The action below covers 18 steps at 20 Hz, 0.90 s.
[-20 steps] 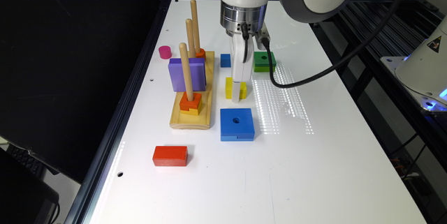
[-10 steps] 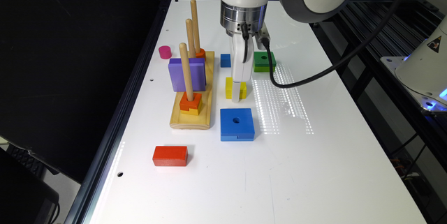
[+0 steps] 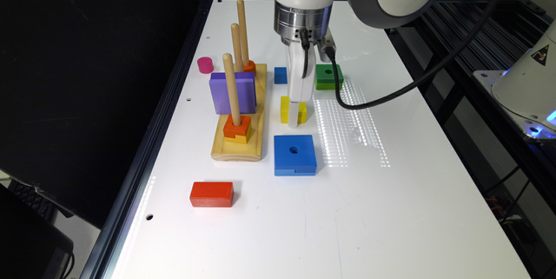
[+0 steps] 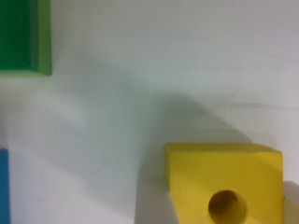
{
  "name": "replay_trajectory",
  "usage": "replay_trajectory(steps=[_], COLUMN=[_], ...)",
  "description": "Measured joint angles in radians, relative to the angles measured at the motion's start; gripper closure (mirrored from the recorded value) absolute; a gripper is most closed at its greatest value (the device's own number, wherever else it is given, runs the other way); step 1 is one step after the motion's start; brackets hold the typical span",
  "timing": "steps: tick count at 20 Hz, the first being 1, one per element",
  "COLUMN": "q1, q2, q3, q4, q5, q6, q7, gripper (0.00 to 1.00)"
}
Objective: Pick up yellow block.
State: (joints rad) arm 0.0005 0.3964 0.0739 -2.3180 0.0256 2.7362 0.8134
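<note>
The yellow block (image 3: 286,109) lies flat on the white tabletop (image 3: 391,209), just behind the big blue square block (image 3: 295,154) as the exterior view shows it, between that blue square and the small blue block (image 3: 280,75); the green block with a hole (image 3: 329,76) sits behind it toward the exterior view's right, and the wooden peg base (image 3: 243,140) stands beside it on the exterior view's left. In the wrist view the yellow block (image 4: 229,186) shows a flat top face and a round centre hole; the corner of the green block (image 4: 23,37) lies well apart from it.

The end effector (image 3: 297,116) is down at the yellow block, its white part crossing the block's near face; it is closing or closed, but whether it is already gripping I cannot tell, since neither view shows the jaws clearly.

As a judgement: the block looks like painted wood, so stiff, light and not fragile; it should take a firm squeeze without deforming. The smooth paint may be a little slippery, so a grip on two opposite flat side faces, centred over the hole and clear of any notch, seems safest; a grip across corners could twist it; its low height calls for the pads to reach close to the tabletop.
</note>
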Motion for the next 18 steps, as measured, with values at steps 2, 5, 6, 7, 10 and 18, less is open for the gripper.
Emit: replay_trajectory(steps=[2, 5, 6, 7, 10, 18], q1=[0.0, 0.0, 0.0, 0.0, 0.0, 0.0], q2=[0.0, 0.0, 0.0, 0.0, 0.0, -0.065], q3=[0.0, 0.0, 0.0, 0.0, 0.0, 0.0], q4=[0.0, 0.0, 0.0, 0.0, 0.0, -0.003], q5=[0.0, 0.0, 0.0, 0.0, 0.0, 0.0016], q6=[0.0, 0.0, 0.0, 0.0, 0.0, -0.052], q7=[0.0, 0.0, 0.0, 0.0, 0.0, 0.0], gripper=[1.0, 1.0, 1.0, 1.0, 1.0, 1.0])
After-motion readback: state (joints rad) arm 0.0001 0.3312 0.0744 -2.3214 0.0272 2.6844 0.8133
